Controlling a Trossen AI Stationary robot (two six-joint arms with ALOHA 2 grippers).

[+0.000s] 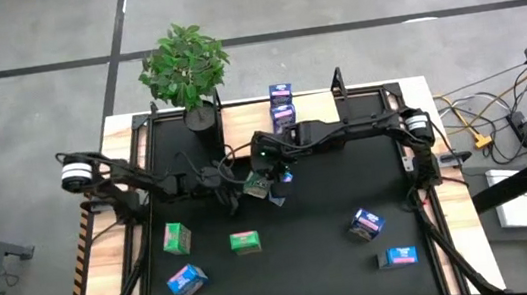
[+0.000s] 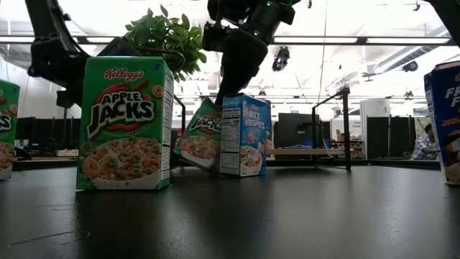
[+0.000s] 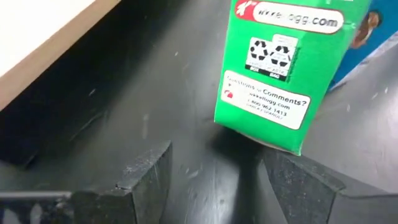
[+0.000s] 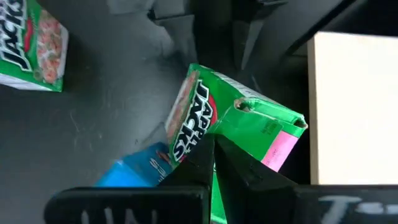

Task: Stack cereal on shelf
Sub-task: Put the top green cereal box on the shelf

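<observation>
A green cereal carton [image 1: 259, 183] stands tilted on the black mat at mid-table. Its lower edge is on the mat and its top leans against an upright blue carton [image 2: 244, 134]. My left gripper [image 3: 214, 163] is open and low over the mat just left of the green carton [image 3: 273, 68], touching nothing. My right gripper [image 4: 214, 146] is shut, coming down at the green carton's top. Two blue cartons [image 1: 283, 105] stand on the pale wood shelf [image 1: 240, 120] at the far edge. My right gripper's shut fingers [image 4: 202, 163] lie against the green carton's upper edge [image 4: 217, 127], where its front face meets its top. They slant down from above and from the table's right. The carton stays tilted, its lower edge on the mat [image 2: 188, 162].
Loose on the mat nearer the front are two green cartons [image 1: 176, 239] [image 1: 245, 240] and three blue ones [image 1: 187, 280] [image 1: 365, 223] [image 1: 400, 257]. A potted plant [image 1: 186, 71] stands at the far left by the shelf. Black frame bars [image 1: 358, 96] run along the table's edges.
</observation>
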